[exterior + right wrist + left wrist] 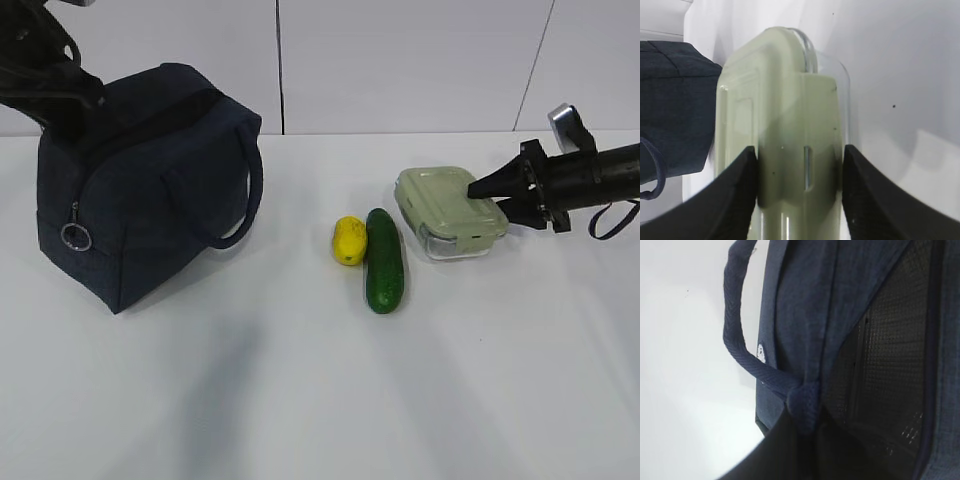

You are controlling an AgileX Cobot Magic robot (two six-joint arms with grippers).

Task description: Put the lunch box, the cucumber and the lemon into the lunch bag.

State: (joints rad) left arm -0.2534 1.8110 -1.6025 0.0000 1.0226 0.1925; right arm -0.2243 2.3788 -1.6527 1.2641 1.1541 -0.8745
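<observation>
- right gripper [490,192]: reaches in from the right edge of the exterior view; its two dark fingers [735,200] stand partway apart and press on opposite sides of the lunch box [450,212], as the right wrist view shows; the box is clamped between them
- lunch box: clear container with pale green lid, held just above the white table [300,400], just right of the cucumber [384,260]
- cucumber: dark green, lying lengthwise on the table near the middle; the lemon [349,240] lies just beside its left flank, near the far end
- lunch bag [140,180]: dark navy, standing at the left of the table, well apart from the lemon; one loop handle [250,190] hangs on its right side; silver ring pull [76,237] dangles at its near corner
- left gripper: its dark, blurred fingers show at the bottom of the left wrist view; closed; the rest of that view shows only the bag's fabric, a handle and the dark mesh-lined interior [890,365]; whether it has hold of the bag cannot be told
</observation>
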